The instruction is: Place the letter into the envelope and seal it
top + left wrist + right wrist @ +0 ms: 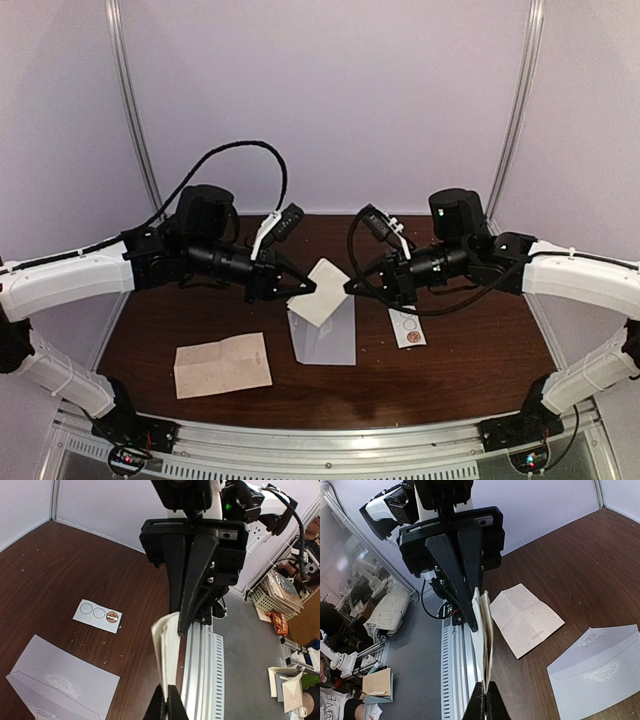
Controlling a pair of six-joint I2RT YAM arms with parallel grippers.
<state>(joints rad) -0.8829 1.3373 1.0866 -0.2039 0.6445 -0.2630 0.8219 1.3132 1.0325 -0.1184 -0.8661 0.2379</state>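
Top external view: the envelope (328, 340) lies flat on the tabletop (470, 350) at centre. Its long axis runs roughly from the far side to the near edge, and its flap seems to lie open toward the left arm's side. Above its far end the folded letter (325, 275) hangs in the air, tilted on one corner. The left hand (305, 287) is clamped on the middle of its upper-left edge and the right hand (351, 286) on its right corner. Both forearms reach in level from the sides, with the hands tip to tip. A creased sheet (222, 364) lies left of the envelope and a sticker strip (407, 326) lies right of it.
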